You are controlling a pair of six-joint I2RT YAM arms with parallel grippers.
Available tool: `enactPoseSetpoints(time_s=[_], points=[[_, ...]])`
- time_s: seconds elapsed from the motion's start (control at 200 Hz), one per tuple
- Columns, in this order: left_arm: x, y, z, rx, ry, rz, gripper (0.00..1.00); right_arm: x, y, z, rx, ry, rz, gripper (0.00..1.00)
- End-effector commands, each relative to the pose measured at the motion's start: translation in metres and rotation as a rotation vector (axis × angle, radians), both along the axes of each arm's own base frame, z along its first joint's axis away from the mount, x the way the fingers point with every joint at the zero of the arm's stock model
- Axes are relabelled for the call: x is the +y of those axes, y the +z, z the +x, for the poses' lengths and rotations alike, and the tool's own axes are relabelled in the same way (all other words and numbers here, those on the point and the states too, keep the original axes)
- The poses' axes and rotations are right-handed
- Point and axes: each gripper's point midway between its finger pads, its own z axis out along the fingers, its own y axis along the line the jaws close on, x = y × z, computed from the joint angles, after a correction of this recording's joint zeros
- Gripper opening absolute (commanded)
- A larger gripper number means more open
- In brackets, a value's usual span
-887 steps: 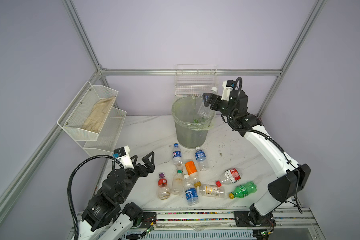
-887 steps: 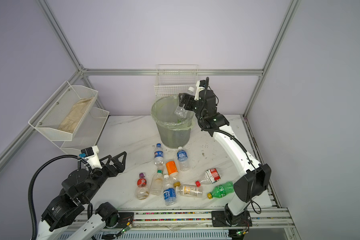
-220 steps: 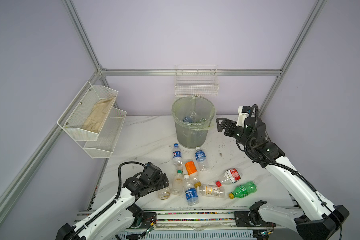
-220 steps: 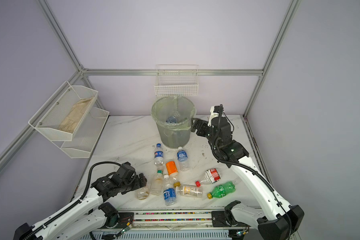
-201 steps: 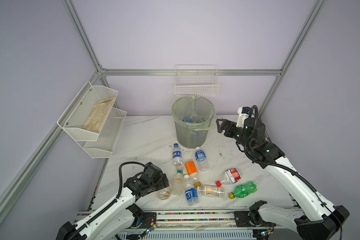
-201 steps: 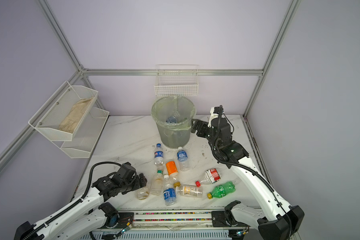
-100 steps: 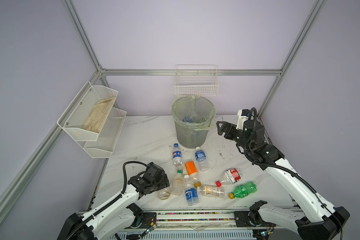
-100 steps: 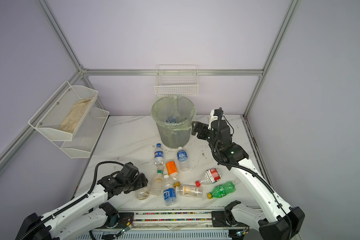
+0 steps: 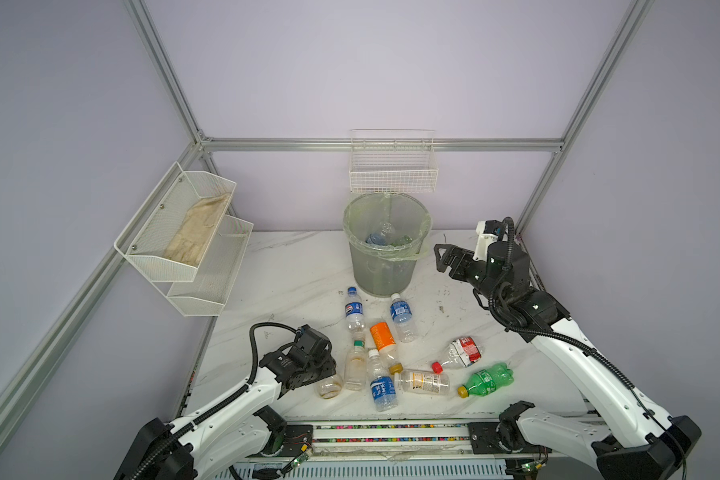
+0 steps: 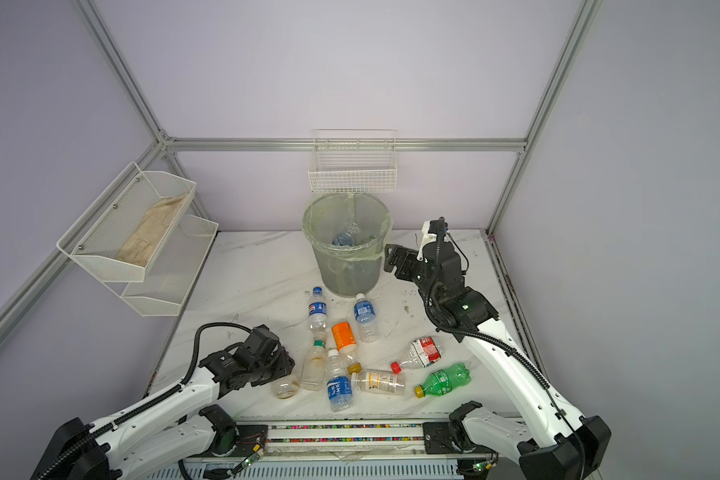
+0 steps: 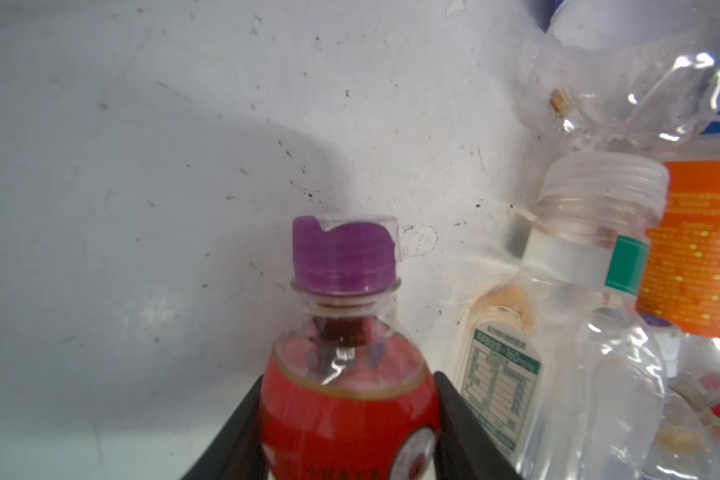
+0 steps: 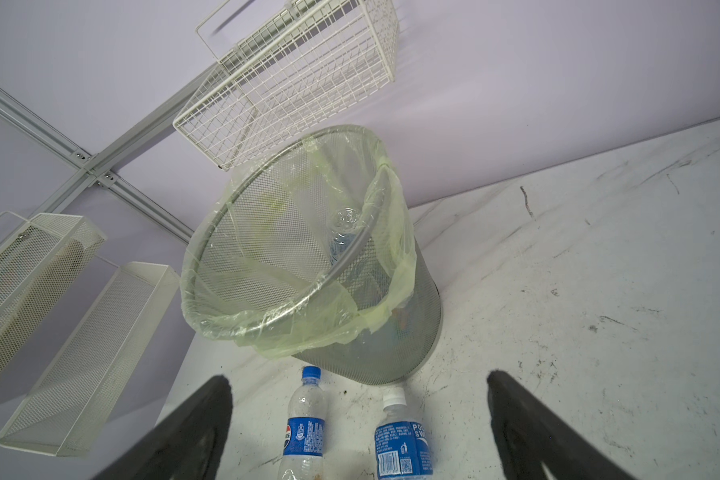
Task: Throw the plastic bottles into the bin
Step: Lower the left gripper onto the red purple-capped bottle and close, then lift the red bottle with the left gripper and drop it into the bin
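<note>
White marble tabletop (image 9: 292, 270) inside a lilac-walled booth, scuffed and littered with plastic bottles; the bin (image 9: 385, 266) stands at the back under a wire basket (image 9: 393, 164), with a few bottles lying in its green liner.

Low at the near left edge of the litter, the left gripper (image 11: 348, 419) has its jaws drawn in against both sides of the red-labelled bottle (image 11: 346, 353), the one with the purple cap; it lies flat on the marble, and its clear base pokes out from under the gripper in both top views. The right gripper (image 9: 442, 258) hangs beside the bin, jaws spread wide with nothing between them.

The step looks like the pickup; to my eye the hold sits on the fat labelled belly, which is round and slick, so I'd want it squeezed snug before any lift, yet not so hard that the thin plastic buckles and squirts out. A straight rise first seems wise; the clear bottle with the green neck band (image 9: 355, 365) lies just beside and would roll if clipped. Then carry it high over the rim before letting go; the bin is far taller than the bottle; the right arm near the bin should keep out of that path.
</note>
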Motion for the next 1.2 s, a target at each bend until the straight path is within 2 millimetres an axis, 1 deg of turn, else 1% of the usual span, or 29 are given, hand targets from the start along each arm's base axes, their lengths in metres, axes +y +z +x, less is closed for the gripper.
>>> enactPoseSetpoints(time_s=[0.0,0.22,0.435,0.61,0.72,0.855,1.0,1.14,1.195], points=[[0.003,-0.008,-0.005,0.009,-0.003,0.009,0.41,-0.006,0.001,-0.005,-0.003,-0.02,0.005,0.97],[-0.001,0.007,0.003,-0.038,-0.016,-0.006,0.4,-0.008,0.002,-0.007,-0.004,-0.024,0.004,0.97],[-0.001,0.041,0.016,-0.153,-0.004,-0.024,0.39,-0.01,0.0,-0.009,-0.003,-0.029,0.002,0.97],[0.007,0.077,0.028,-0.254,0.012,0.003,0.35,-0.012,-0.003,-0.01,0.002,-0.034,0.001,0.97],[0.01,0.106,0.038,-0.333,0.023,0.013,0.33,-0.013,-0.008,-0.012,0.011,-0.036,0.001,0.97],[0.012,0.145,0.051,-0.442,0.028,0.035,0.29,-0.015,-0.012,-0.015,0.016,-0.04,-0.002,0.97],[0.012,0.194,0.065,-0.561,0.017,0.055,0.28,-0.018,-0.015,-0.018,0.02,-0.047,-0.006,0.97],[0.008,0.245,0.078,-0.694,-0.006,0.059,0.25,-0.019,-0.022,-0.02,0.033,-0.05,-0.008,0.97],[0.007,0.268,0.083,-0.752,-0.012,0.061,0.25,-0.02,-0.025,-0.021,0.038,-0.05,-0.007,0.97]])
